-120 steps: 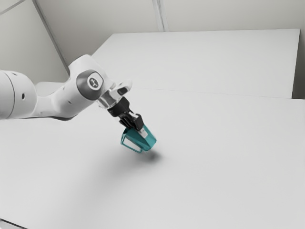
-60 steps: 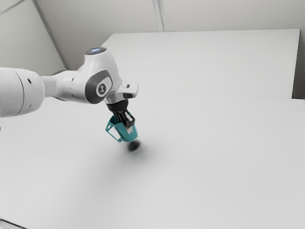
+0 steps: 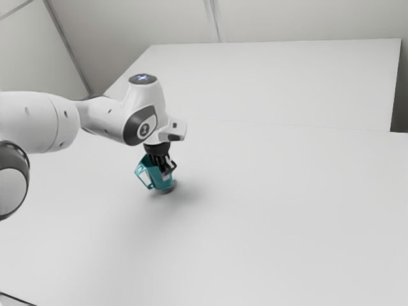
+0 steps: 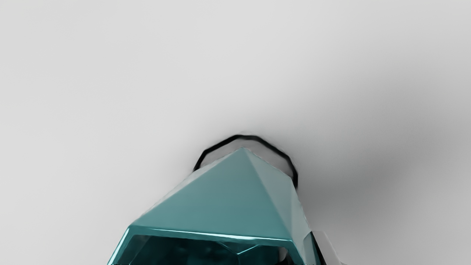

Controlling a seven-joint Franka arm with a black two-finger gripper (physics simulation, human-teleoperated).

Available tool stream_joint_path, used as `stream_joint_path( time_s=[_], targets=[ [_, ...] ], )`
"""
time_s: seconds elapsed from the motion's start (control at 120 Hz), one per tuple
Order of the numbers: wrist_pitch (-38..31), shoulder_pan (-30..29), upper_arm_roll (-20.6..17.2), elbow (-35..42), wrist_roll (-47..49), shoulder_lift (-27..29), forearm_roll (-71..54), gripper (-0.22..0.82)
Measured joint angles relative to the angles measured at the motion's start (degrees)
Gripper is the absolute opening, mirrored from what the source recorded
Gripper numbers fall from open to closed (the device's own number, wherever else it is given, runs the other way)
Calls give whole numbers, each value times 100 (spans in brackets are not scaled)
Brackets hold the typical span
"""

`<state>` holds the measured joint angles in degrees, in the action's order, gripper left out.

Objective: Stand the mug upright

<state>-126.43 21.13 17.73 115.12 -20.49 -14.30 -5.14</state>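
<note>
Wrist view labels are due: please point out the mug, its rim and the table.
Mug [image 4: 228, 202]: wrist view, teal outer side.
Rim [image 4: 206, 233]: wrist view, bright edge of the mouth.
Table [image 4: 110, 92]: wrist view, bare surface.

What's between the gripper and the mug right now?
Nothing. In the exterior view, the gripper is right on the mug, with no bare stretch between them.

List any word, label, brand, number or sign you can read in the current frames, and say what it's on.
Readable text: none.
Joint cover on the arm's side: a small light mark on dark, too small to read.
Round cap on top of the arm: a small bluish mark, also too small to read.
Mug: no lettering on the faces that show.
</note>
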Motion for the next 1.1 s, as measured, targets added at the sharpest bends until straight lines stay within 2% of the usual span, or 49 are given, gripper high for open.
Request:
stream_joint_path(
  time_s=[0.242, 0.442, 0.525, 0.625, 0.792, 1.008, 1.075, 1.1],
  targets=[
    [-12, -23, 2, -2, 62, -136, -31, -18],
    [4, -37, 18, 10, 37, -102, 45, 25],
    [7, -32, 19, 5, 28, -44, 54, 36],
    [24, 22, 106, 11, 20, 110, 56, 45],
    [93, 76, 133, 51, 29, 548, 81, 54],
    [385, 114, 134, 3, 217, 1081, 88, 58],
    [582, -21, 49, -242, 310, 1117, 52, 59],
    [687, -183, -96, -360, 348, 1136, 27, 59]
  ],
)
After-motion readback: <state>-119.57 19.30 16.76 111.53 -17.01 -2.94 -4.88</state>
